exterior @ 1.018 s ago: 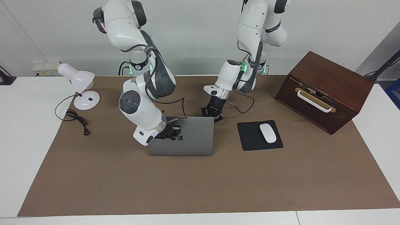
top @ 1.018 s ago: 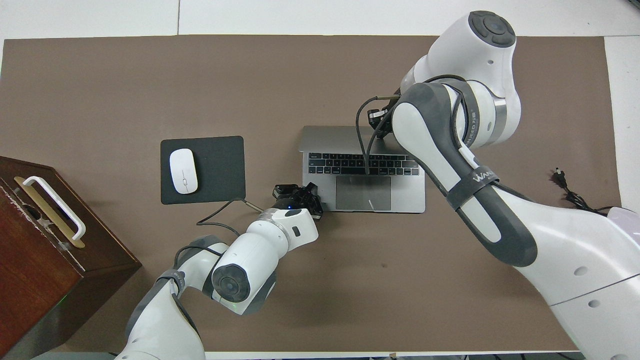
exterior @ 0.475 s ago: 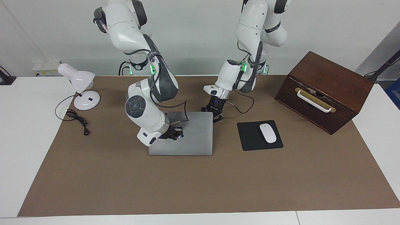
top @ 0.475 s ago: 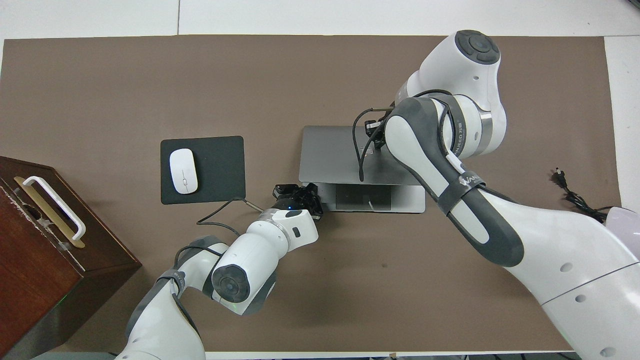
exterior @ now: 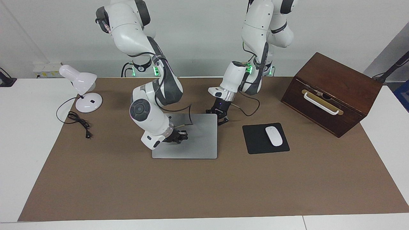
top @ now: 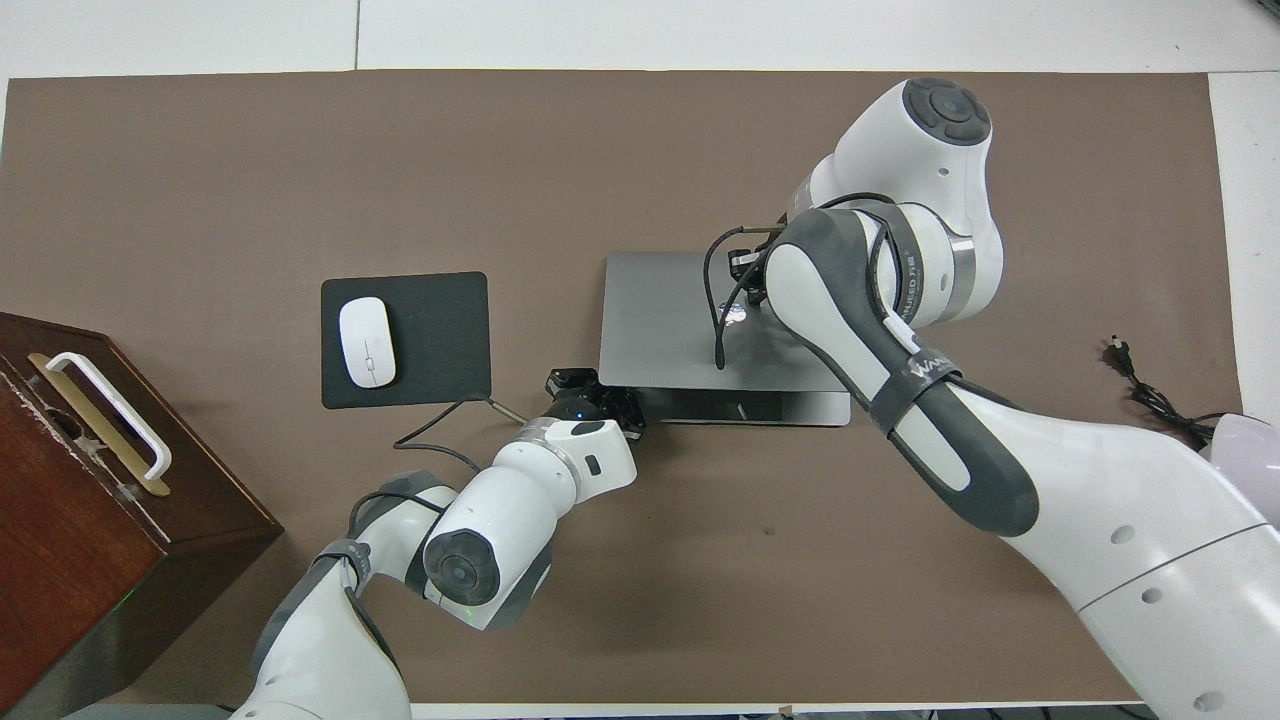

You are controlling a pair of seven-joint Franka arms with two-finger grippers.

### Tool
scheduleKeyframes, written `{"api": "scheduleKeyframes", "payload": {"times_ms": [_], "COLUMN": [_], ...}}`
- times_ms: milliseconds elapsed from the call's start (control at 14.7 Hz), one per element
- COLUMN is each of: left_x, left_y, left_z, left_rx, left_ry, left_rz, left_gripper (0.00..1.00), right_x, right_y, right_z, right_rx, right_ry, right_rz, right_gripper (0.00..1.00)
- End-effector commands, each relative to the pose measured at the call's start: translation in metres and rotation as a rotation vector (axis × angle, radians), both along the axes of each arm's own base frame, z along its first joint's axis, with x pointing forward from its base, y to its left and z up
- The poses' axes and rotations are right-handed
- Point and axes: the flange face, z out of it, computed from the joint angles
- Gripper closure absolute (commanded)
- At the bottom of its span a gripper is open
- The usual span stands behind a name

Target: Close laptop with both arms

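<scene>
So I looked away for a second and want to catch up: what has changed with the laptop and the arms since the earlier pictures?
The laptop lid has come down from about half open to nearly flat, pushed by the right gripper, which moved lower and toward the robots on the lid. A dark gap still shows at the front edge in the overhead view. The left gripper stays at the base's corner, shut. The mouse and mouse pad are unmoved.

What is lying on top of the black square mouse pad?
A white oval computer mouse lies on the black square mouse pad, toward the end nearer the brown wooden box. The pad surface under the mouse is covered; nothing else shows on it.
</scene>
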Motion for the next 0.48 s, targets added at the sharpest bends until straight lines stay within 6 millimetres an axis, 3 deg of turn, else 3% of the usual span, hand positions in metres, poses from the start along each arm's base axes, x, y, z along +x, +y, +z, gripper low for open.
{"api": "scheduleKeyframes", "payload": {"times_ms": [0,407], "left_x": [-0.0076,-0.0077], "left_y": [0.0140,0.0140], "left_z": [-0.0404,-0.0407], "left_rx": [0.070,0.072], "left_ry": [0.049,0.050], "left_rz": [-0.006,-0.007], "left_gripper": [1.00,1.00], "right_x": [-0.0122,-0.0190], "right_y": [0.0009,0.0067], "right_z": [-0.0065,-0.0115], "right_rx": [0.008,0.006], "right_ry": [0.005,-0.011], "right_rz": [-0.025,-0.022], "right_gripper": [1.00,1.00]}}
